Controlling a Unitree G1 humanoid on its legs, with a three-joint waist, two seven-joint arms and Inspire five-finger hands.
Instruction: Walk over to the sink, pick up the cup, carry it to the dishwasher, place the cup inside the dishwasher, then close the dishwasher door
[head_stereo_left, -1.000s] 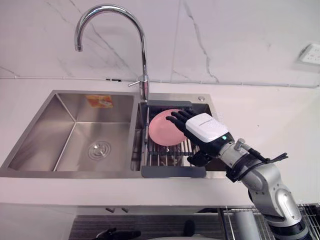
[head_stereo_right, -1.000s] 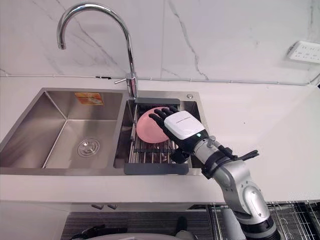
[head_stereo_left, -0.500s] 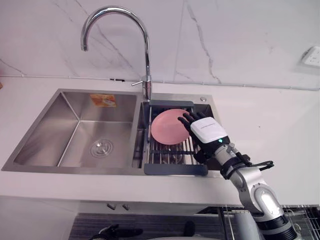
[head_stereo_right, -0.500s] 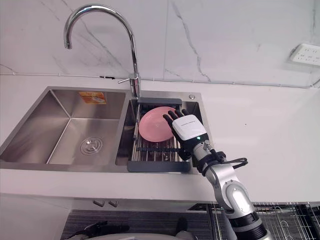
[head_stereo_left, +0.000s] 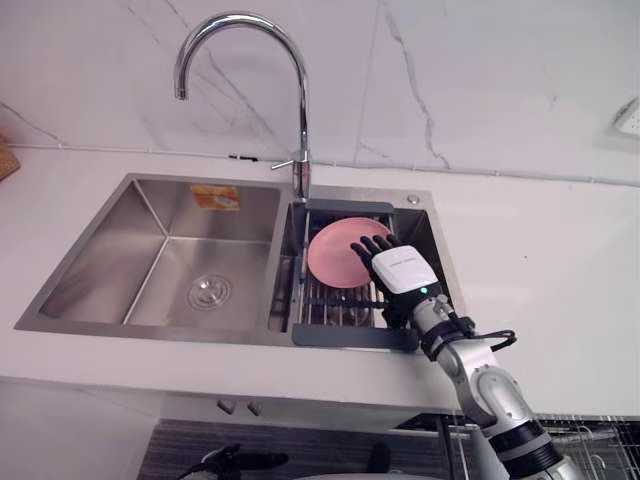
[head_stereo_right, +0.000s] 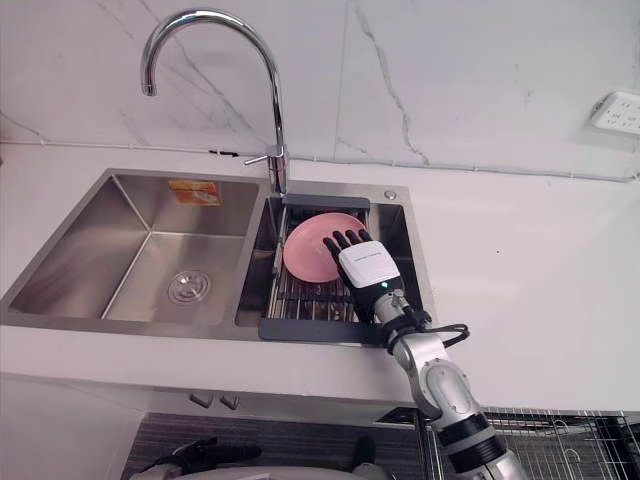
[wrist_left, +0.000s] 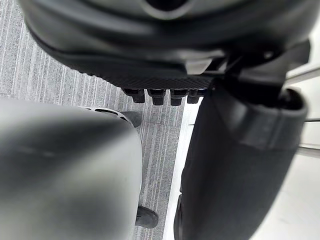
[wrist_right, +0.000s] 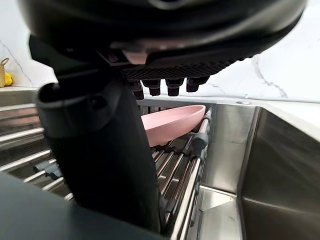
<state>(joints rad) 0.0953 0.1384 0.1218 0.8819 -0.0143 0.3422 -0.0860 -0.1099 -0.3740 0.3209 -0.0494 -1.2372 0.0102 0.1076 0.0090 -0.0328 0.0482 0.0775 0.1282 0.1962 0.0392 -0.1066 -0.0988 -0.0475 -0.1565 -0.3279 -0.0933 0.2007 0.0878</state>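
Observation:
A pink shallow dish (head_stereo_left: 338, 252) leans tilted on a dark drying rack (head_stereo_left: 340, 312) in the sink's right basin; no cup is visible. My right hand (head_stereo_left: 403, 272) reaches into that basin from the near right. Its fingers are straight and open, and their tips lie over the dish's right edge. In the right wrist view the pink dish (wrist_right: 172, 122) lies just past the fingertips (wrist_right: 170, 87), resting on the rack's bars, with nothing grasped. My left hand (wrist_left: 165, 50) hangs low over grey floor, fingers relaxed and holding nothing.
A tall chrome faucet (head_stereo_left: 300, 130) stands behind the divider between the basins. The left basin (head_stereo_left: 190, 270) holds only its drain. White counter (head_stereo_left: 540, 260) runs to the right, with a wall socket (head_stereo_right: 615, 110). A wire rack (head_stereo_right: 560, 440) shows below the counter at lower right.
The camera has shifted, so the sink sits further right. My right hand has stayed open at the dish's right edge; the hand is now lower.

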